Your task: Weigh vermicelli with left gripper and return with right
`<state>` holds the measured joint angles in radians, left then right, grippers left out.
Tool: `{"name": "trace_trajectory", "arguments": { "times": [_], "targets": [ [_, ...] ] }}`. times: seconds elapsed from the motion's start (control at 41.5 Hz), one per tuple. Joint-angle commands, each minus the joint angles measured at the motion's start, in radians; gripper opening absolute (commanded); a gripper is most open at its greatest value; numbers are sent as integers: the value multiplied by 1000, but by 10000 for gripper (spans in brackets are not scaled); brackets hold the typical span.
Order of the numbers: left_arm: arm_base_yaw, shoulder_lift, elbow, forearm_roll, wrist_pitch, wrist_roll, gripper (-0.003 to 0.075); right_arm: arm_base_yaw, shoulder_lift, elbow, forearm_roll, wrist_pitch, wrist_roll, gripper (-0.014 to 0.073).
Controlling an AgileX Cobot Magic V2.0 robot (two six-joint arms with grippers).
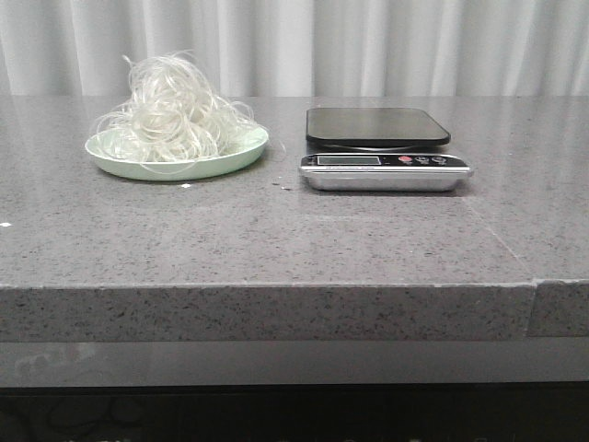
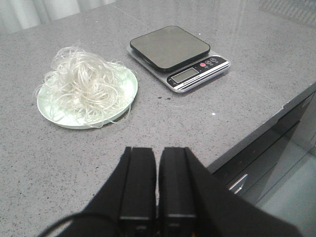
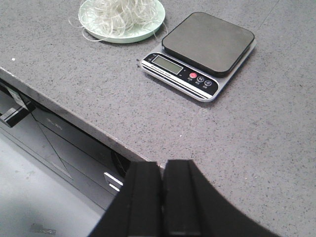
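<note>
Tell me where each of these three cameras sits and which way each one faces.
Front: low at the table's edge, facing forward at the vermicelli on the plate and the scale; no arm visible.
Left wrist: above the near table, left gripper visible, shut.
Right wrist: over the table's front edge, right gripper shut.
All share plate and scale.

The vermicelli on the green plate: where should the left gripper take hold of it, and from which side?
Probably the raised crown of the vermicelli, from straight above. The loose tangle heaps over the shallow plate, whose rim blocks low side approaches. The left gripper looks shut and must open first.
</note>
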<state>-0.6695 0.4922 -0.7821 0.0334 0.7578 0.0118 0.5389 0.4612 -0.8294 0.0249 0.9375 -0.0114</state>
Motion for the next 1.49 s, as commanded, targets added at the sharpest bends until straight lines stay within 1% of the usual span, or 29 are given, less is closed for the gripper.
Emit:
{"name": "trace_trajectory", "arguments": {
  "times": [0.0, 0.096, 0.313, 0.433, 0.602, 0.819, 0.987, 1.324, 1.469],
  "targets": [
    [31, -18, -14, -3, -83, -12, 142, -8, 8, -22, -10, -58, 1, 159],
    [100, -62, 24, -6, -118, -12, 142, -8, 8, -22, -10, -57, 1, 159],
    [327, -222, 240, -9, -396, -12, 142, -8, 8, -22, -10, -57, 1, 159],
    [443, -311, 386, -18, -511, -12, 142, -8, 8, -22, -10, -57, 1, 159],
    [533, -398, 554, -24, -604, -12, 142, -8, 8, -22, -10, -57, 1, 159],
    [590, -476, 719, -49, -738, -12, 142, -8, 8, -22, -10, -57, 1, 159],
    [591, -520, 794, -51, -830, -12, 142, -8, 8, -22, -10, -57, 1, 159],
    [649, -519, 791, -51, -816, -12, 142, -8, 8, -22, -10, -56, 1, 159],
    [653, -519, 791, -51, -816, -12, 142, -8, 8, -22, -10, -56, 1, 159]
  ]
}}
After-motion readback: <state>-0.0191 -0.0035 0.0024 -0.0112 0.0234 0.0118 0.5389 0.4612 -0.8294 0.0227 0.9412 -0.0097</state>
